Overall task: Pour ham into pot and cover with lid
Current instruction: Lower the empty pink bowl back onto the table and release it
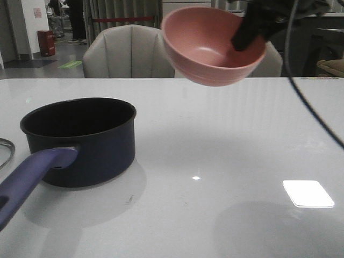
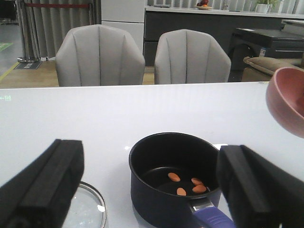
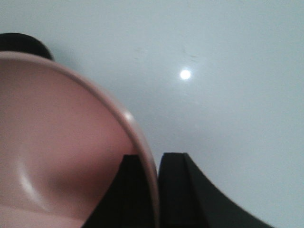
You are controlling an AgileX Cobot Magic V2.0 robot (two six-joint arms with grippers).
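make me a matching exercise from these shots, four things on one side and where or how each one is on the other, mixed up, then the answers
Things:
1. ham
2. pink bowl
3. lid
4. left gripper

States:
A. held in the air, tilted, clamped by its rim
B. lying flat on the table beside the pot
C. open, holding nothing
D. resting on the bottom of the pot

Pairs: 1-D, 2-A, 3-B, 4-C. The right gripper is the one pinching the bowl's rim.
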